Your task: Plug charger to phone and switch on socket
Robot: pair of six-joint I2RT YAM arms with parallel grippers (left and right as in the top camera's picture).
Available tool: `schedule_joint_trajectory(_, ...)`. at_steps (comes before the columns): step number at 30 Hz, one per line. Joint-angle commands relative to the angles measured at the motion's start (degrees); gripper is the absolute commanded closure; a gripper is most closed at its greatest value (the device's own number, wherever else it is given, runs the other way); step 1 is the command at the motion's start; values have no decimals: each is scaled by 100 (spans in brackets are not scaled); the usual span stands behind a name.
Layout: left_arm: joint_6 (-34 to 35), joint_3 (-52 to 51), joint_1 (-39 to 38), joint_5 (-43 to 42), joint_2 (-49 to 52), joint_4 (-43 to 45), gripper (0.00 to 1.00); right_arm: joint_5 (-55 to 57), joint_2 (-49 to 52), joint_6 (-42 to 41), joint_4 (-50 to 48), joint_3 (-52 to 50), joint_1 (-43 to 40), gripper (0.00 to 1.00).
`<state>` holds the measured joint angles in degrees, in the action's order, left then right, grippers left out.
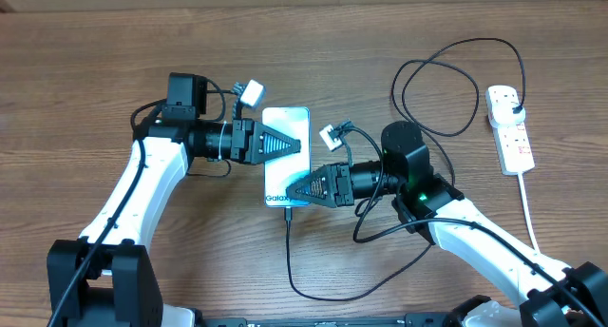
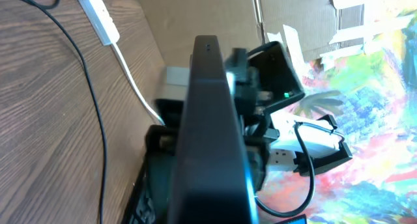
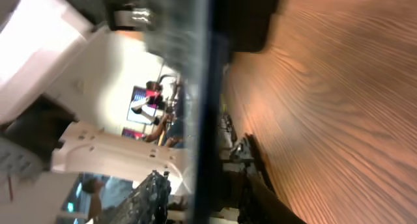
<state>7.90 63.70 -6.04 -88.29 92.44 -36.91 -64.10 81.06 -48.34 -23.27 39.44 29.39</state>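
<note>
The phone (image 1: 285, 156), with a light blue screen and "Galaxy" text at its near end, is held up above the middle of the table. My left gripper (image 1: 282, 144) is shut on its left side. My right gripper (image 1: 304, 187) is closing on its near right corner. The phone shows edge-on as a dark slab in the left wrist view (image 2: 208, 139) and in the right wrist view (image 3: 203, 120). The charger cable (image 1: 289, 256) meets the phone's near end, loops right and runs back to a black plug (image 1: 514, 101) in the white socket strip (image 1: 510, 132). I cannot read the strip's switch state.
The strip's white cord (image 1: 528, 208) runs toward the front right. Loops of the black cable (image 1: 446, 85) lie at the back right. The left wrist view shows the strip (image 2: 98, 12), its cord (image 2: 130, 81) and the black cable (image 2: 88, 94) on the wood.
</note>
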Motion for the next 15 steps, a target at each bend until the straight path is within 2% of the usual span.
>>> schedule_joint_trajectory(1, 153, 157, -66, -227, -149, -4, 96, -225, -59, -463, -306, 129, 15, 66)
schedule_joint_trajectory(8, 149, 157, -74, -227, -149, 42, 96, -219, -59, -586, -323, 127, 17, 78)
schedule_joint_trajectory(13, 140, 157, -74, -227, -149, 136, 96, -22, -59, -525, -323, 127, 15, 94)
schedule_joint_trajectory(15, 131, 157, -74, -216, -149, 173, 96, 48, -59, -522, -323, 127, 15, 96)
